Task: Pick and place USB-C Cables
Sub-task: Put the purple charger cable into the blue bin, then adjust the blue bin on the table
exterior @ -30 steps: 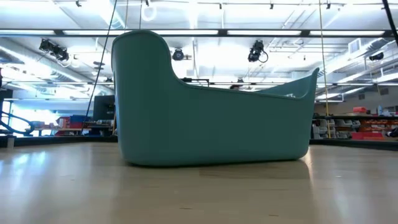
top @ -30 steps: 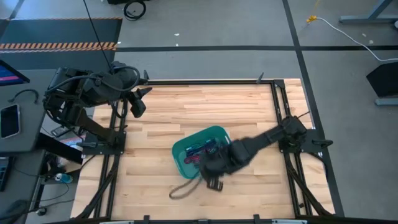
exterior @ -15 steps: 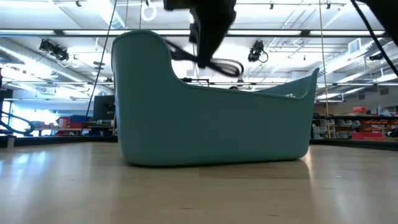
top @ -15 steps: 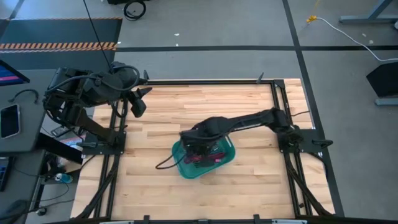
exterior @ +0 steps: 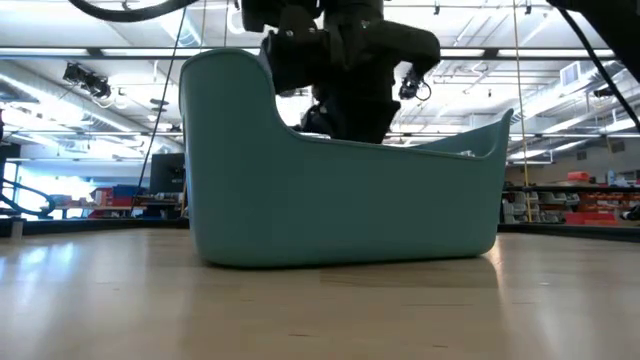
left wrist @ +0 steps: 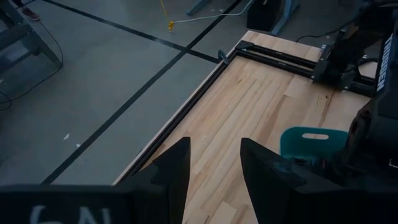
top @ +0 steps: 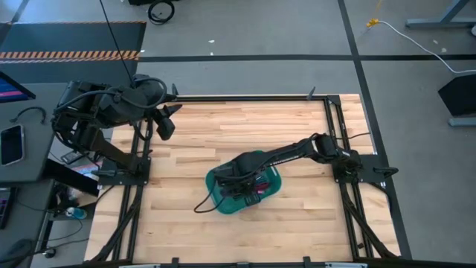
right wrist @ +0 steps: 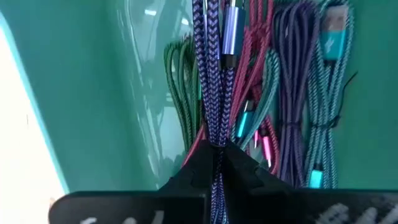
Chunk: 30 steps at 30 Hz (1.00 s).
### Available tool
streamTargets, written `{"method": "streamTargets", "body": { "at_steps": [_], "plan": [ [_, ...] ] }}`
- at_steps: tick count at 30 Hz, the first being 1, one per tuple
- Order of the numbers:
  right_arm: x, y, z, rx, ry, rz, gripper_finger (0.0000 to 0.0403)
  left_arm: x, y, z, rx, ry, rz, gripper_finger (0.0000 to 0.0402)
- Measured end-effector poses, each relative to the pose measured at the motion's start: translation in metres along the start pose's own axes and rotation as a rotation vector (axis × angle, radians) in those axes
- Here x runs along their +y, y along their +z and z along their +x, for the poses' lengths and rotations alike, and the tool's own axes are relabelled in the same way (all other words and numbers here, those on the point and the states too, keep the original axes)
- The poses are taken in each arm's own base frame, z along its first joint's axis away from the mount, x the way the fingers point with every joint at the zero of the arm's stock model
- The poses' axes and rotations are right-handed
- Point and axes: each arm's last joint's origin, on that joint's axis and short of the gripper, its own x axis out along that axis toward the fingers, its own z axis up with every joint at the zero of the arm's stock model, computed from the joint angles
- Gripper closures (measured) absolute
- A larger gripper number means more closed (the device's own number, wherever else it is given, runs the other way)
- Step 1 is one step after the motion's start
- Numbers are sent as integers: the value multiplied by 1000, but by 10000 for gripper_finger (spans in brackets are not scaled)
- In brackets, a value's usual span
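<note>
While the left gripper (left wrist: 211, 165) waits open near the surface's far left corner, the right gripper (right wrist: 214, 155) hangs inside the teal bin (top: 216, 182). It pinches a purple braided cable (right wrist: 210, 74) above the other USB-C cables (right wrist: 298, 93).

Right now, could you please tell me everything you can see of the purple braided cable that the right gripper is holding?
The purple braided cable is a thin bundle of blue-purple woven strands with a chevron weave and a metallic purple plug at one end. The right gripper has its dark fingers shut on the strands. It runs lengthwise inside the teal bin, over a heap of green, magenta, teal and purple cables on the bin's floor.
</note>
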Motion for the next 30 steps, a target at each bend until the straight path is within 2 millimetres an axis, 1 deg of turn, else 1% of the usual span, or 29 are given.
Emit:
{"method": "streamTargets", "body": {
  "at_steps": [8,13,15,19,21,24,27,30],
  "plan": [
    [-2,-4,20,1,0,-12,387,0,0,0,0,0,0,253],
    [-2,-6,26,14,2,-12,386,0,0,0,0,0,0,253],
    [-2,-7,26,18,3,-11,370,0,0,0,0,0,0,253],
    [-1,-7,24,17,-26,-10,317,0,0,0,0,0,0,253],
    [1,-6,20,19,-62,0,294,0,0,0,0,0,0,253],
    [4,-3,7,2,-86,14,271,0,0,0,0,0,0,253],
    [7,0,-8,-11,-88,20,258,0,0,0,0,0,-1,253],
    [13,4,-26,-33,-93,14,254,0,0,0,0,0,-6,253]
  ]
}}
